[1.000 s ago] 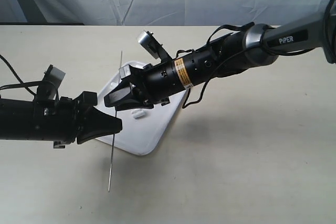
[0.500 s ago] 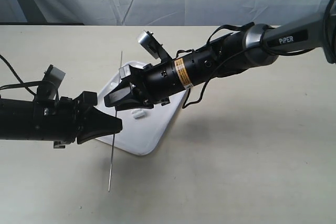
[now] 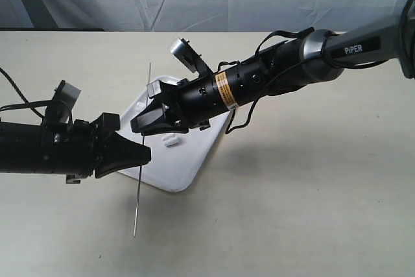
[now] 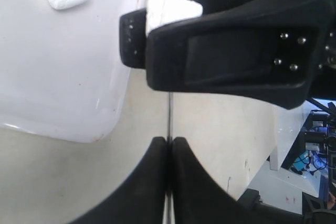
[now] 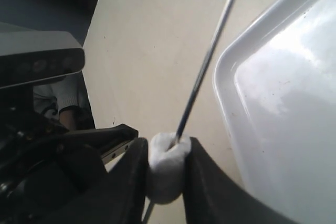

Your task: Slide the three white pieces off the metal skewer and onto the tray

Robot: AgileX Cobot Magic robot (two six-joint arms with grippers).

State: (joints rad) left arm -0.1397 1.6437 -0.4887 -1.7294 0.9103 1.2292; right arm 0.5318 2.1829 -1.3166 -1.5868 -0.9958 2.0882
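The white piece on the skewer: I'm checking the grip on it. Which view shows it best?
The right wrist view: the white piece fills the gap between the jaws of the right gripper, with the metal skewer entering it. The left wrist view shows one end past a jaw. The exterior view hides it behind the gripper.

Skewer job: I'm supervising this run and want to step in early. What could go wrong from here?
1. The white piece clamped in the right gripper appears to sit over the tray. Released away from there, it could miss the tray.
2. The thin metal skewer is held through the white piece by the right gripper, and directly by the left gripper. A hard pull might bend it or drag it through those jaws.
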